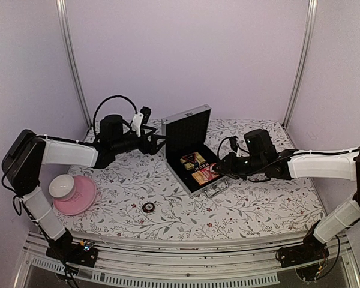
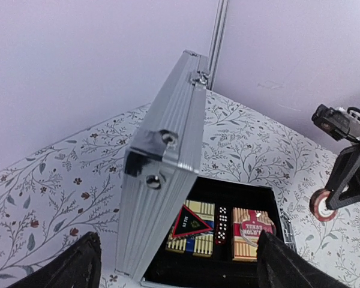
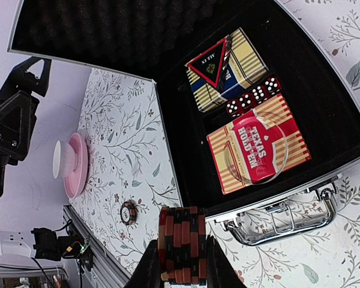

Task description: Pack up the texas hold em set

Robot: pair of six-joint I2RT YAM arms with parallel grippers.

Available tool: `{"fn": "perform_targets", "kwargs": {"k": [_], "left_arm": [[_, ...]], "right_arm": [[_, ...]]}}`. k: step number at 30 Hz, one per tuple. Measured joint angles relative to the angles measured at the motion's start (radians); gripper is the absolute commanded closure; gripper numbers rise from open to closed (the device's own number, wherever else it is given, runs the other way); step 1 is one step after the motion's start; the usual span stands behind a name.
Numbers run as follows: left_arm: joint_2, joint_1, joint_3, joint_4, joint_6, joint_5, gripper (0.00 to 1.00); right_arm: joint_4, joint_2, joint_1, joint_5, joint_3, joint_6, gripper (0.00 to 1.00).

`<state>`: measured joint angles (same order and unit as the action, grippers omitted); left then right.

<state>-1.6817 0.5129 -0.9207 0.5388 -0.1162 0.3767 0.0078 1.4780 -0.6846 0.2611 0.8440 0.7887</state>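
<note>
Briefcase (image 1: 179, 171) handle (image 1: 218, 189) nearward (lid (image 1: 188, 133) upright)

Partly seen items
Case (image 2: 162, 180) front, left fingers (image 2: 78, 264) cropped below; chip stack (image 3: 181, 245) flanks behind right fingers (image 3: 145, 273); token (image 1: 148, 207) markings illegible.

silver case (image 1: 188, 129), black lining (image 3: 96, 30); red-black striped chips (image 3: 181, 243); pink plate (image 1: 78, 201); floral cloth (image 1: 246, 204)

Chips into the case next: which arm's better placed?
Right. The right fingers grip the chip stack just off the handle side of the open case. The left fingers stand open and empty beside the raised lid.
</note>
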Motion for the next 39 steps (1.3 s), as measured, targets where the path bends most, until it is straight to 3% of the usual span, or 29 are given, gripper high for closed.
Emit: {"fn": "perform_targets", "kwargs": {"k": [11,17,25,32,39], "left_arm": [[-0.154,-0.001,-0.188,0.055,0.113,0.08,0.16],[-0.194,-0.001,-0.231,0.043,0.105,0.097,0.47],[-0.211,0.0,-0.228,0.05,0.101,0.031,0.73],[-0.182,0.032,-0.192,0.057,0.087,-0.072,0.78],[-0.123,0.177,-0.183,-0.043,0.017,-0.354,0.77]], "right_arm": [[0.0,-0.006,0.002,-0.013,0.0,0.0,0.98],[0.0,-0.013,0.005,-0.016,0.0,0.0,0.98],[0.0,-0.033,0.005,-0.024,-0.013,0.0,0.98],[-0.002,-0.035,0.005,-0.047,-0.016,-0.001,0.98],[-0.053,-0.032,0.005,-0.093,0.001,-0.004,0.98]]}}
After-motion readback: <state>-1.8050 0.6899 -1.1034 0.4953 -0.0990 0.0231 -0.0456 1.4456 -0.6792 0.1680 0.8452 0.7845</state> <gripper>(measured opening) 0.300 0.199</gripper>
